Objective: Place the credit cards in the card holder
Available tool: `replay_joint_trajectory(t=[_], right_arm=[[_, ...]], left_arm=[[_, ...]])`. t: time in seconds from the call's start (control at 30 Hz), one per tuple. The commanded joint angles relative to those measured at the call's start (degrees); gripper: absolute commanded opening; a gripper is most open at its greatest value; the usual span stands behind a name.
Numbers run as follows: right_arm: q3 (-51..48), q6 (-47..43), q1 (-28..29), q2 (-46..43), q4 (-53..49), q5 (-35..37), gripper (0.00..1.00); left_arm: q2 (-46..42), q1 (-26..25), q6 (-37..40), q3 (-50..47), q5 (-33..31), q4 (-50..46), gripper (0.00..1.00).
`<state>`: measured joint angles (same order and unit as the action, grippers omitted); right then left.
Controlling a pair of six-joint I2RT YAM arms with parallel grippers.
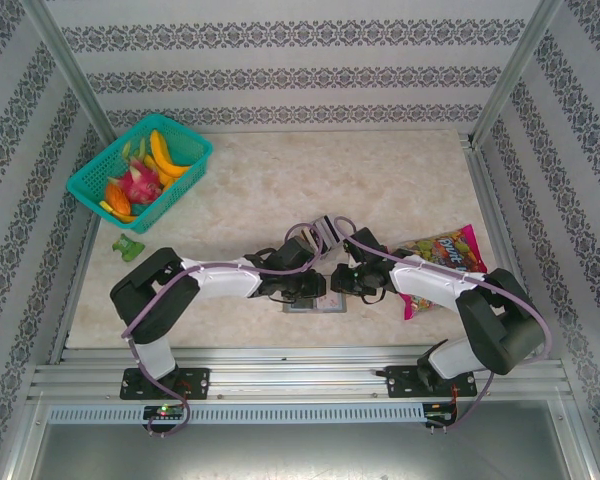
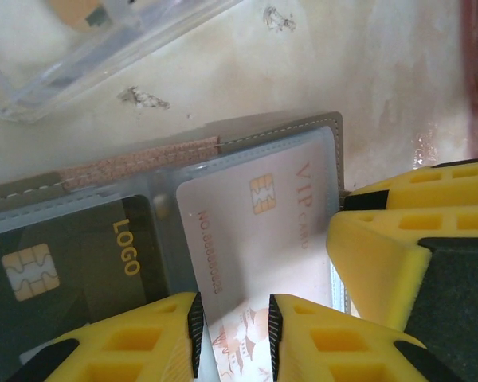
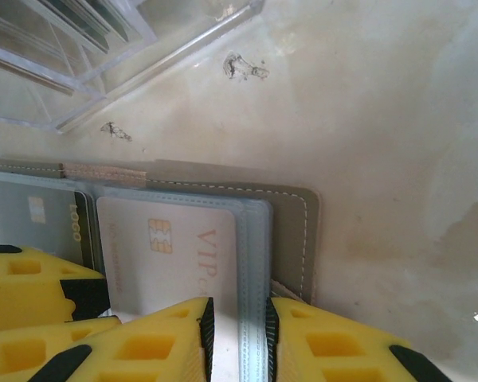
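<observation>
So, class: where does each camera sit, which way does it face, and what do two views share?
Top external: high behind the robot, facing down at the table; left arm and right arm show.
Left wrist: on the left arm, facing down past the left tool at the card holder; its yellow fingers show.
Right wrist: on the right arm, facing down past the right tool at the card holder; its yellow fingers show.
Shared: both wrist views show the pale VIP card and the clear tray.
</observation>
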<state>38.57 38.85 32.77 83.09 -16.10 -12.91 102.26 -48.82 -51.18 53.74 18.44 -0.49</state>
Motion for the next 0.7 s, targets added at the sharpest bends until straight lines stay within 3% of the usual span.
replay_joint_trajectory(t=[0.0, 0.33, 0.67], right_arm=[[-1.1, 0.1, 0.2, 0.7, -0.2, 1.1, 0.26], [-1.4, 0.1, 0.2, 1.2, 0.3, 0.4, 0.25], [2.9, -3.1, -1.4, -6.2, -6.9, 7.1, 0.32]], left_arm=[[1.8, -1.4, 0.7, 1.3, 1.7, 0.4, 0.31], [0.8, -1.6, 0.9, 0.8, 3.2, 4.0, 0.25], [-10.6, -0.2, -0.6, -6.0, -8.8, -0.2, 0.29]])
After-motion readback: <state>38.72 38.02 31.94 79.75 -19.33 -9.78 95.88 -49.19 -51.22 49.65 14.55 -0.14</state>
